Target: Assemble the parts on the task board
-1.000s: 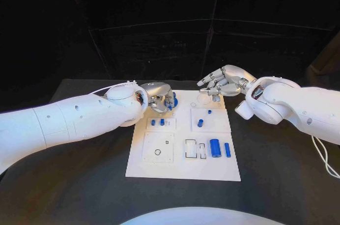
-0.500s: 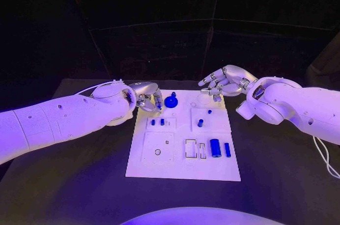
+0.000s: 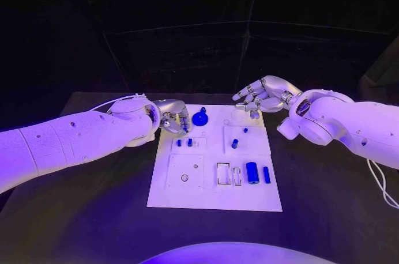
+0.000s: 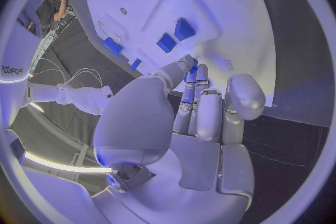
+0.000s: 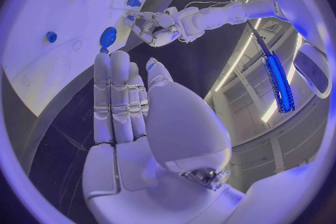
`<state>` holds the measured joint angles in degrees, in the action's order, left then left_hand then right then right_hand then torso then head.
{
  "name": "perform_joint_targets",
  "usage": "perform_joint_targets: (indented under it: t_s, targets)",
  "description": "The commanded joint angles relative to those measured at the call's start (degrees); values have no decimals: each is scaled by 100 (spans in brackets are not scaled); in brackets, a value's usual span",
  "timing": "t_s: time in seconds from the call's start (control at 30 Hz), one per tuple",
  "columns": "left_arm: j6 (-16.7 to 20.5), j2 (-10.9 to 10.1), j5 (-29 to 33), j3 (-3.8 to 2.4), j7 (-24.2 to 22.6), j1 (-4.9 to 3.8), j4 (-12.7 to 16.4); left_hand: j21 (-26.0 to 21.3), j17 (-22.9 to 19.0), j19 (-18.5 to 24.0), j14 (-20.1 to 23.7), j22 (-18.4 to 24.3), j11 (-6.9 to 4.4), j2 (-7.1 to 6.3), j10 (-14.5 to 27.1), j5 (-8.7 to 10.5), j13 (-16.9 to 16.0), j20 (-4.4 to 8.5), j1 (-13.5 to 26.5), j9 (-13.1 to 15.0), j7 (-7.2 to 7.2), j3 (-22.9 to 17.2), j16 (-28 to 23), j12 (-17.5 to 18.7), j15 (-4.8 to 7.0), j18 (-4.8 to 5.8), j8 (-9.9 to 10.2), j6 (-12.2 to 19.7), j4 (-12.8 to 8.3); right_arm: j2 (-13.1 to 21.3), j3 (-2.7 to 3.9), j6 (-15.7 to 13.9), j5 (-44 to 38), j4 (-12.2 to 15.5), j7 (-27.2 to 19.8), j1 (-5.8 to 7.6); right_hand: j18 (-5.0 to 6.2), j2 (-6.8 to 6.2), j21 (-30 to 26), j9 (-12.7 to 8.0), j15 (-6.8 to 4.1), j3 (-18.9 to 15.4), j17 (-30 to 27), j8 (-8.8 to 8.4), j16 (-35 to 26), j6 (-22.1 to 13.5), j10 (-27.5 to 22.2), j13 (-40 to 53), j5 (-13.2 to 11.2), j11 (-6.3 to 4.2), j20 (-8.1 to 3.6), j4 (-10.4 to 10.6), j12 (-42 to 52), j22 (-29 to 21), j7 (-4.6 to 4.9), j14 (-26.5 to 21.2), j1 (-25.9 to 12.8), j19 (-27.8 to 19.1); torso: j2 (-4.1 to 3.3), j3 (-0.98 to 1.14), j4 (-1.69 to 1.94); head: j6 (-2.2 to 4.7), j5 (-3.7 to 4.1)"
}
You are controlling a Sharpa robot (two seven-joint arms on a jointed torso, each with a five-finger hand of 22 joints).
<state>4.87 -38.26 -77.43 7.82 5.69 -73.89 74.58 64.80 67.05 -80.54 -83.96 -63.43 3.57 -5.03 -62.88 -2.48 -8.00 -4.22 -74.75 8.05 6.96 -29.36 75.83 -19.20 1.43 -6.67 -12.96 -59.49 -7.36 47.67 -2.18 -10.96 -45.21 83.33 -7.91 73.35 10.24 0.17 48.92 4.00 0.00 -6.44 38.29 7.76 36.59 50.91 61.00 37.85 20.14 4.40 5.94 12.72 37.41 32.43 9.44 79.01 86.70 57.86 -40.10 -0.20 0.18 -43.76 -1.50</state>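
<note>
Task board (image 3: 212,198): white plate, centre of black table (image 3: 332,218), long side running away from robot. L hand (image 3: 174,117) at board's far-left corner, fingers curled in, small blue peg in fingertips; L wrist view shows fingertips (image 4: 187,64) just beside board edge. R hand (image 3: 262,97) over far-right corner, fingers bent and apart, holding nothing. Blue gear (image 3: 200,118) w/ knob on far strip, just beside L hand, apart from it. Blue cylinder (image 3: 252,172) near middle row, thinner blue pin (image 3: 266,174) beside it. Small blue pegs (image 3: 184,142) stand mid-left.
</note>
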Motion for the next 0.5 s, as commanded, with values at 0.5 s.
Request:
perform_joint_targets:
  t_s: [0.5]
  targets:
    - [-77, 137, 42, -3, 47, 24, -111, 39, -6, -26, -99, -28, -19, -4, -42, -22, 14, -15, 47, -11, 19, 5, -29, 46, -11, 78, 18, -16, 35, -33, 3, 10, -52, 12, -80, 9, 23, 10, -20, 6, 3, -2, 4, 26, -22, -45, -50, -9, 28, -2, 37, 37, -1, -9, 8, -34, 9, -17, 2, 1, 7, -19, -4]
